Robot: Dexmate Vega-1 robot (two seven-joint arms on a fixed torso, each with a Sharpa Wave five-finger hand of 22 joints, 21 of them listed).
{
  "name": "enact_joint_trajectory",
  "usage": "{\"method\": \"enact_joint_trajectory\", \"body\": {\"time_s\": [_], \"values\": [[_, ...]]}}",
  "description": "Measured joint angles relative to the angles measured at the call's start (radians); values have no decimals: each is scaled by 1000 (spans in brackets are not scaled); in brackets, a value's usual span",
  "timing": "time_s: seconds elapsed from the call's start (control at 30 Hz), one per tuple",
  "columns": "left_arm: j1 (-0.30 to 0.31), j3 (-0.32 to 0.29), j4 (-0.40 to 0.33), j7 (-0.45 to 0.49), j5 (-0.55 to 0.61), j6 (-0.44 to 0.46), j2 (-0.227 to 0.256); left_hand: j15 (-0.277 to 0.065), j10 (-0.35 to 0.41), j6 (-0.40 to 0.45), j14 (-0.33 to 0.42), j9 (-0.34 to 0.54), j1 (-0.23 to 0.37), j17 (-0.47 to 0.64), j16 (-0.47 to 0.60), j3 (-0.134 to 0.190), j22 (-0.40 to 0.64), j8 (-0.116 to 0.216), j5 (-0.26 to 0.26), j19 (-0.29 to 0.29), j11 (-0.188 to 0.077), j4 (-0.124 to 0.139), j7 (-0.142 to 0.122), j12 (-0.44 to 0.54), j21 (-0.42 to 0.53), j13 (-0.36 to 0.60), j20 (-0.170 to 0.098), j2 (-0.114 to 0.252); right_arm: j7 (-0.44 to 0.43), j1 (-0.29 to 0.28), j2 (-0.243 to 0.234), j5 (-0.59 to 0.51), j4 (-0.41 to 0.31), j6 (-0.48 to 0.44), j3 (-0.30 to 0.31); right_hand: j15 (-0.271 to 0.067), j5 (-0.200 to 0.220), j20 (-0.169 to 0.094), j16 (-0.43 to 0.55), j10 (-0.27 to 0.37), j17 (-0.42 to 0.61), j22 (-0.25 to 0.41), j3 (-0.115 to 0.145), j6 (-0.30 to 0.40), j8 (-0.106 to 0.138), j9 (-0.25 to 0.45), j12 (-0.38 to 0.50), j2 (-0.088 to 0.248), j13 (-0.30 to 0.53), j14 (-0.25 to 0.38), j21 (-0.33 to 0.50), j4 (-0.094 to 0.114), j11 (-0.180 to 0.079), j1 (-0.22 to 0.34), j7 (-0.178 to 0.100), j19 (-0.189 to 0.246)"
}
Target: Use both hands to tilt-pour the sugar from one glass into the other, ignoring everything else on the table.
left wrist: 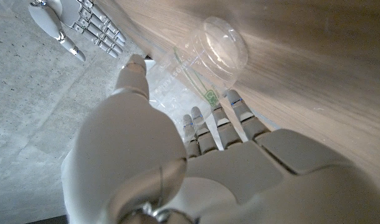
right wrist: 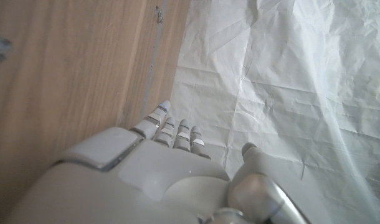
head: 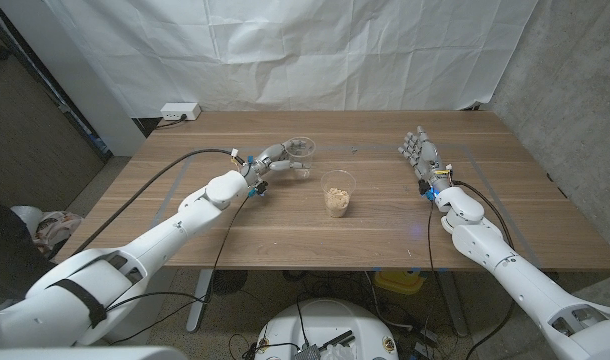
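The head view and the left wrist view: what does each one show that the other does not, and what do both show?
Only the head view shows the glass with sugar standing mid-table, and the whole wooden table. Only the left wrist view shows close up how the left hand's fingers lie along the empty glass's wall. Both show the left hand closing around the empty glass and the right hand, open, fingers apart.

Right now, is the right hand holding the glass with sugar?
No. The right hand is open, apart from the sugar glass standing alone mid-table.
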Motion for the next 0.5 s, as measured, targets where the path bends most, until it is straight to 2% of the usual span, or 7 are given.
{"method": "enact_joint_trajectory", "body": {"time_s": [0.13, 0.27, 0.5], "values": [[0, 0, 6, 14, 0, -9, -7, 0, 32, 47, 17, 5, 8, 5, 10, 0, 0, 16, -19, 9, 6, 0, -2, 1, 6, 5, 1, 8, 0, -13, 0, -11, -1, 22, 0, 7, -4, 7, 0, 2, -5, -1, -2, -2, 0, 0, 0, -31, 0, 7, 0, -41, 2, 31, 9, 7], [1, -4, 12, 24, -3, -17, -14, -5, 37, 50, 22, 5, 16, 5, 10, 0, 0, 19, -26, 14, 4, 0, -3, 1, 9, 10, -4, 16, -10, -44, -7, -36, -16, 55, -1, 17, -4, 14, 0, 13, -5, -2, -12, 6, 0, 0, -4, -85, 0, 17, 0, -86, 13, 67, 16, 14], [3, -8, 29, 25, -20, -33, -25, -2, 43, 66, 29, 5, 18, 5, 10, 0, 0, 20, -34, 19, 7, 0, -1, 1, 9, 10, -9, 19, -34, -87, -26, -88, -53, 95, -11, 30, -4, 26, 0, 30, -5, 0, -31, 16, 0, 0, -2, -147, 0, 30, 0, -124, 30, 94, 27, 26]]}}
